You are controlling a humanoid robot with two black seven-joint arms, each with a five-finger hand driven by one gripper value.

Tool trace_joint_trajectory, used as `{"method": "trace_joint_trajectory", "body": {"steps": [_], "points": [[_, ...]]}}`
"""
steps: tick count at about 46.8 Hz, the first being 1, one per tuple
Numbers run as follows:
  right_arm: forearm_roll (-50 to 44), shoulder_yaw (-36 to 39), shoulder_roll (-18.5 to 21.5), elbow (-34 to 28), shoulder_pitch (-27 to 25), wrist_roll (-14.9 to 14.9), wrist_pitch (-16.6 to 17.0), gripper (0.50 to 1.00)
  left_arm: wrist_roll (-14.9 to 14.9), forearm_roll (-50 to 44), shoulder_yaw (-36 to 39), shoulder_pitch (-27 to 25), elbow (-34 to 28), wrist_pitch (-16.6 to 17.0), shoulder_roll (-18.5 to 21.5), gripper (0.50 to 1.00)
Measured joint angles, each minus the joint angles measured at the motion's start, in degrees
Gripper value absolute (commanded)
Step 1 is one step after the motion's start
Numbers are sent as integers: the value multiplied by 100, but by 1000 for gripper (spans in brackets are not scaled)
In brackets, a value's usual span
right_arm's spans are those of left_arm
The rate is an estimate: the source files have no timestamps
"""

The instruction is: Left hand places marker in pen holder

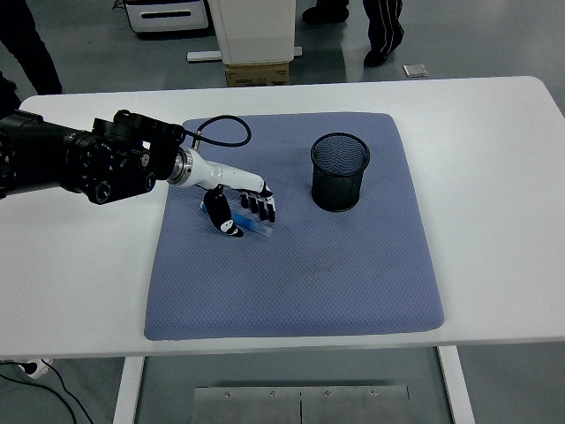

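While over the marker (253, 227), left hand (240, 200), seemingly ungripped.

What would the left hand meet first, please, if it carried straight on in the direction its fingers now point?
The left hand points down and to the right, and its fingers are right over the blue marker on the blue mat, so it would meet the marker first. Whether they touch it already is unclear.

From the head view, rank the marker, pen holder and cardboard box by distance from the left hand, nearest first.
1. Blue marker: right under the left hand, on the mat.
2. Black mesh pen holder: to its right, on the mat.
3. Cardboard box: beyond the table's far edge.
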Motion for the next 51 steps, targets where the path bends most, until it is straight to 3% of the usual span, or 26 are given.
{"method": "trace_joint_trajectory", "body": {"steps": [1, 4, 27, 35, 51], "points": [[0, 0, 0, 0, 0, 0, 0, 1000, 0, 1, 2, 0, 0, -2, -2, 649], [1, 0, 0, 0, 0, 0, 0, 1000, 0, 138, 1, 5, 1, 14, -15, 628], [-1, 0, 0, 0, 0, 0, -1, 1000, 0, 291, -4, 18, 0, 39, -28, 587], [-4, 0, 0, 0, 0, 0, -2, 1000, -6, 299, -5, 18, 0, 27, -28, 500], [-2, 0, 0, 0, 0, 0, -1, 1000, -25, 300, -4, 4, 8, 2, -15, 500]]}}
